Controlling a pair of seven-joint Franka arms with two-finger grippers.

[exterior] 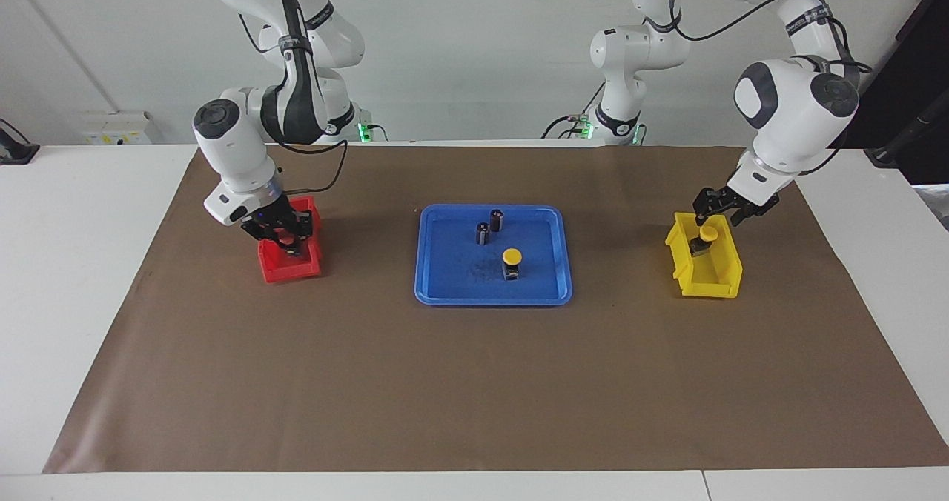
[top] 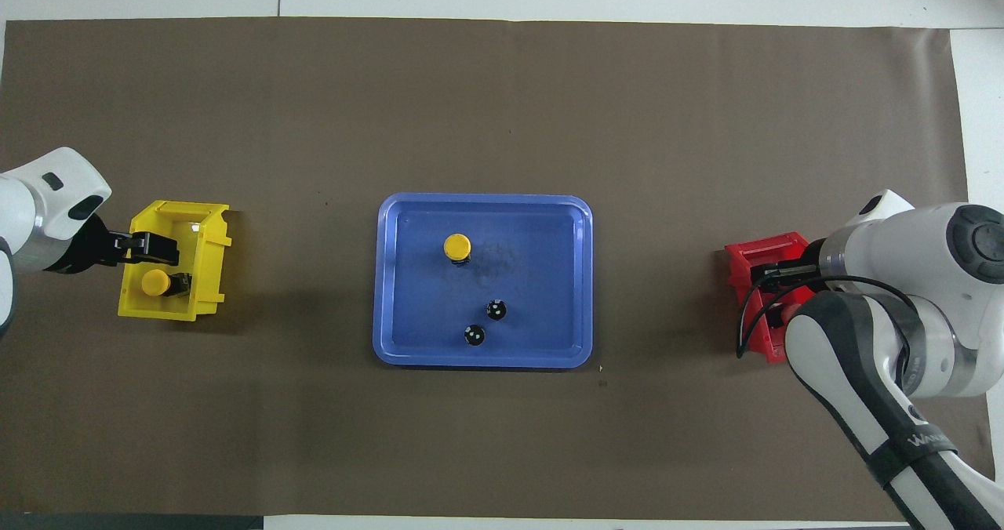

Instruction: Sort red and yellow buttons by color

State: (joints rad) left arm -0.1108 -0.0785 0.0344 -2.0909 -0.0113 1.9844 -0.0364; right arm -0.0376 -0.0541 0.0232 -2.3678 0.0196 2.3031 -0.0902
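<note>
One yellow button [exterior: 511, 256] stands in the blue tray [exterior: 445, 290]; it also shows in the overhead view [top: 457, 246]. A second yellow button [exterior: 708, 234] lies on its side in the yellow bin [exterior: 715, 279], at the left arm's end of the table, and also shows in the overhead view [top: 155, 281]. My left gripper [exterior: 716, 218] is open just above this button, over the bin. My right gripper [exterior: 285, 236] is low in the red bin [exterior: 293, 270], at the right arm's end. A red button can be made out between its fingers; the gripper hides much of the bin's inside.
Two small dark cylinders [exterior: 497, 219] [exterior: 483, 233] stand in the tray, nearer to the robots than the yellow button. A brown mat [exterior: 474, 382] covers the table under the tray and both bins.
</note>
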